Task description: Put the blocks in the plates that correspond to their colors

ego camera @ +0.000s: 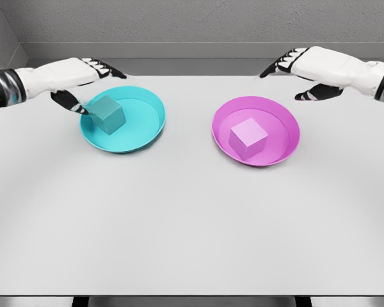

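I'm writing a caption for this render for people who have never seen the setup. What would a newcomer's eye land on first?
Two bright plates on the pale table: a cyan plate on the left holding a teal block, and a magenta plate on the right holding a pink block. Next, the white arms: the left robot hand sits open at the cyan plate's far-left rim, close to the teal block, and the right robot hand hovers open beyond the magenta plate.

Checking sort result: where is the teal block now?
In the head view, the teal block sits inside the teal plate on the table's left, by the left hand.
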Available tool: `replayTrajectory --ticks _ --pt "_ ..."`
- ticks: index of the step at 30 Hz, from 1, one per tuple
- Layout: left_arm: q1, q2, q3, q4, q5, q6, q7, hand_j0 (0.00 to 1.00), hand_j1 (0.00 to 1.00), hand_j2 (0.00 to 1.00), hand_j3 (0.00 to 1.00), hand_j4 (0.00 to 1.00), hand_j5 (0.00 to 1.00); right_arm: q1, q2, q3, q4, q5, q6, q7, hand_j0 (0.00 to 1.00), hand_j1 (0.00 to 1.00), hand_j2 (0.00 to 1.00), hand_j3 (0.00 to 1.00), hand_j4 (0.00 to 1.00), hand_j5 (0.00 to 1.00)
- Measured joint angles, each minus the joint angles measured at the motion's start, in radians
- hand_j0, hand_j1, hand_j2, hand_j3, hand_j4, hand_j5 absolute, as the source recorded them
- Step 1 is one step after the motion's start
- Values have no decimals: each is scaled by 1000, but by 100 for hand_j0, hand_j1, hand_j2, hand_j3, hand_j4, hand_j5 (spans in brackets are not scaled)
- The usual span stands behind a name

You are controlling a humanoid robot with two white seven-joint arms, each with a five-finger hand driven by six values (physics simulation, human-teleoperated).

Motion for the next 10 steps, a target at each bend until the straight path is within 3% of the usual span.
replayTrajectory --ticks 5,10 --pt "40 148 1 6 53 -38 1 100 100 100 100 100 100 8 -7 -34 47 19 0 0 100 100 100 100 100 100" --pt "54 187 0 11 64 -46 1 100 100 100 100 100 100 18 -16 -41 57 22 0 0 100 100 100 100 100 100"
